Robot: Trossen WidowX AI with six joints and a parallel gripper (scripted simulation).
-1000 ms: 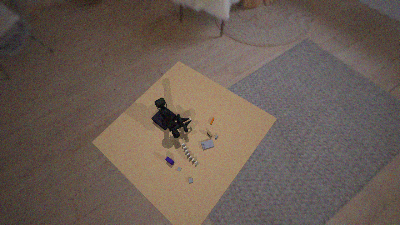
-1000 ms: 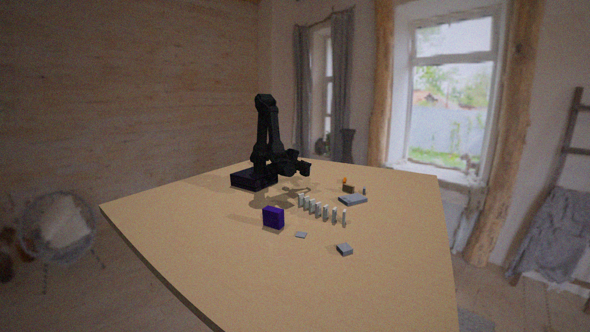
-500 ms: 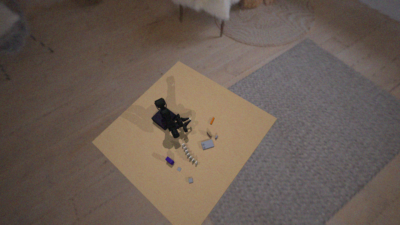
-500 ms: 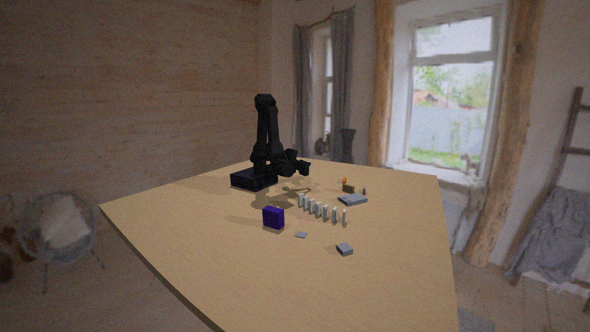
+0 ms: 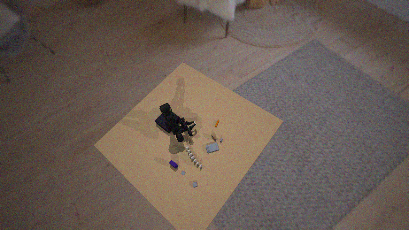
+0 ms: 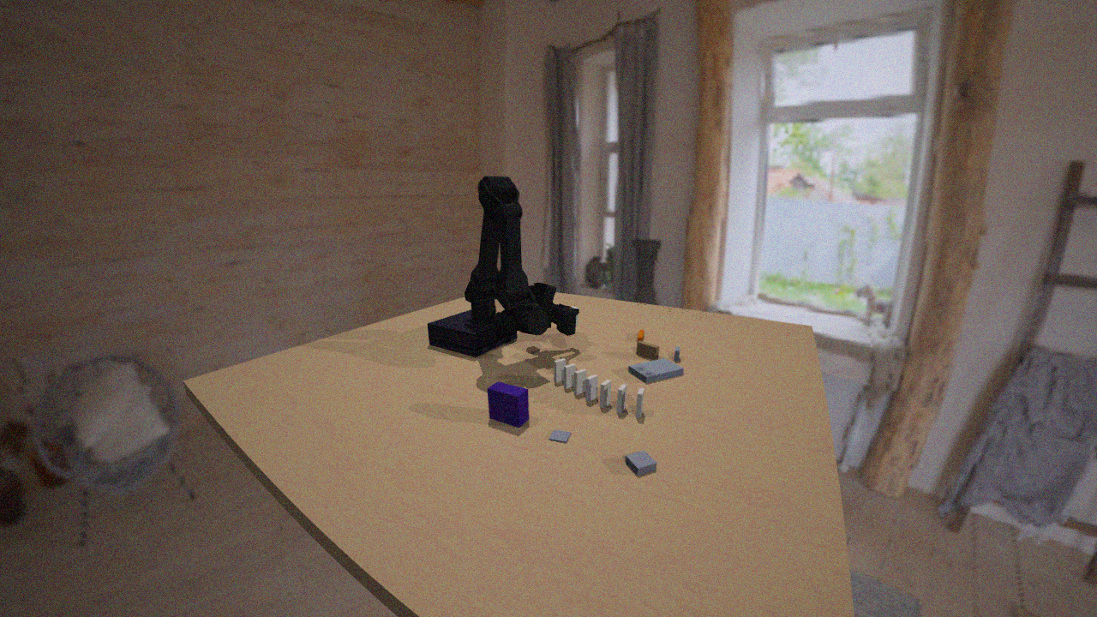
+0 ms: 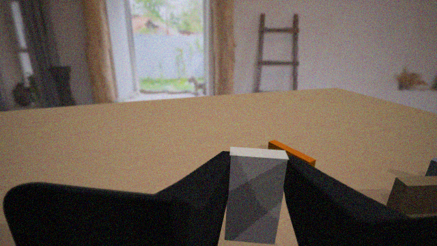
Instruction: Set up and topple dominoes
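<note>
The domino [image 5: 194, 123] [image 7: 256, 198] is gripped in the jaws, narrowed onto its two side edges, and is carried apart from the standing row [image 5: 192, 157] [image 6: 591, 388], nearer the arm's base. From where one stands in the room, it would be judged light and stiff, a thin slab with sharp corners, smooth enough to slip or pivot if pinched off-centre. The present hold, by the narrow edges, leaves both broad faces free; for standing, a level hold high on those edges should suit best, since a small foot tips easily when released. The row comprises seven pale, upright slabs, matt in look. Beside it, the purple block [image 5: 173, 164] [image 6: 508, 404] is a thick, flat-faced box; the orange bar [image 5: 217, 123] [image 6: 640, 335] [image 7: 293, 152] is slender and square-edged; the grey slab [image 5: 212, 147] [image 6: 656, 371] lies low and broad. The counter [image 5: 243, 114] [image 6: 460, 521] [image 7: 136, 130] is tan and finely speckled.
</note>
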